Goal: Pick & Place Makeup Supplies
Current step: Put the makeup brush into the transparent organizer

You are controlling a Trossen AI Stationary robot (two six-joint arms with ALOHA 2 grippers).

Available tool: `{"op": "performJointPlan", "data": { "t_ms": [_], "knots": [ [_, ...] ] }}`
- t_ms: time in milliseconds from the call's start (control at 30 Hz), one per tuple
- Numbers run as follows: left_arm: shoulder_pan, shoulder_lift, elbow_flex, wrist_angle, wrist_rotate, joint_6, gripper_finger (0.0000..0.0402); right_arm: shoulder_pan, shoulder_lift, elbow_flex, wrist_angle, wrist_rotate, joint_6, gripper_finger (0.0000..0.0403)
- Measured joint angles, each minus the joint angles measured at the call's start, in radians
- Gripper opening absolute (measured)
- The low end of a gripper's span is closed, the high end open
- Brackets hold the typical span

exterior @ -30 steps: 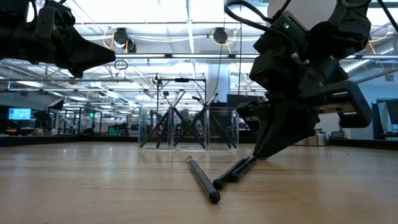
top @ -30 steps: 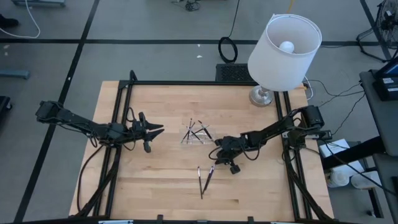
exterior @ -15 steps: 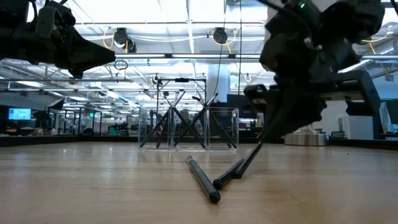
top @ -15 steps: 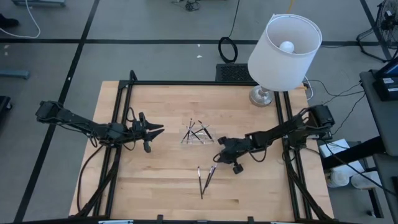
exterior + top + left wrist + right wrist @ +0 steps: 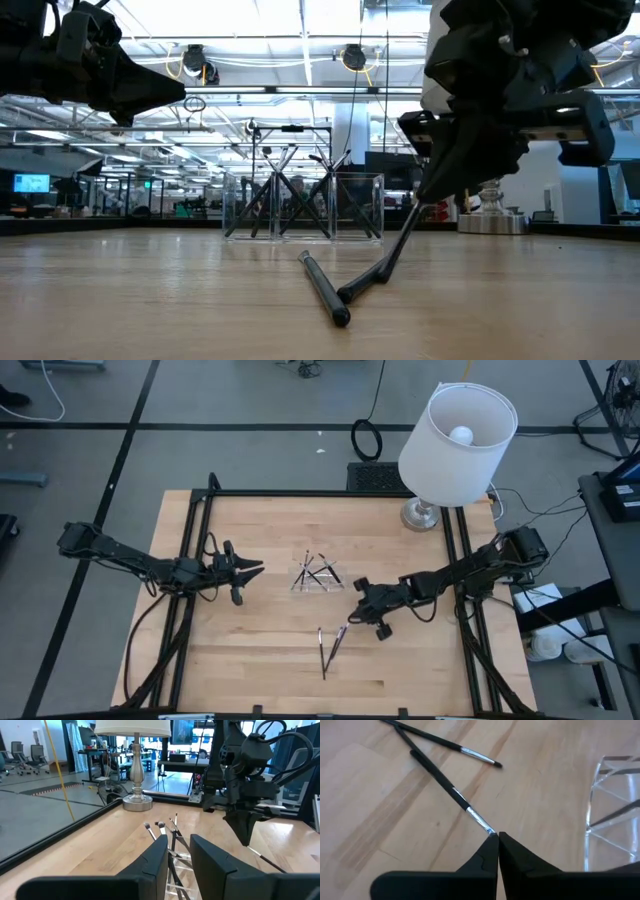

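One thin black silver-ferruled brush [image 5: 451, 790] is pinched at its tip by the right tool [image 5: 494, 839] (far end on the wooden counter [image 5: 250, 650]); next, lift toward the clear plastic tray [image 5: 316, 574]. Left tool [image 5: 247, 568] waits, parted.

No legible text, labels, brands or nos. anywhere: none on table, lamp, clear tray, arms, or screens in bkgd, too blurred.

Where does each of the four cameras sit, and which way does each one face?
High view: overhead, facing straight down on the table, both arms and the lamp.
Low view: at tabletop height, facing level across the clear tray into the room; right gripper lifting one brush.
Left wrist view: on the left arm, facing its open fingers, the tray and the lamp.
Right wrist view: on the right arm, facing down; its fingers pinch that brush's tip.
Shared: all show the tray.
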Motion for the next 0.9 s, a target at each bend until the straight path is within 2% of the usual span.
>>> {"op": "performJointPlan", "data": {
  "t_ms": [100,367,767,900],
  "knots": [
    [0.000,0.000,0.000,0.000,0.000,0.000,0.0090,0.000,0.000,0.000,0.000,0.038,0.002,0.0000],
    [0.000,0.000,0.000,0.000,0.000,0.000,0.0090,0.000,0.000,0.002,0.027,0.040,0.001,0.0000],
    [0.000,0.000,0.000,0.000,0.000,-0.004,0.0090,0.003,-0.001,0.097,0.011,0.071,-0.014,0.0000],
    [0.000,0.000,0.000,0.000,0.000,-0.004,0.0090,0.003,-0.001,0.112,0.007,0.121,-0.019,0.0000]
  ]
}}
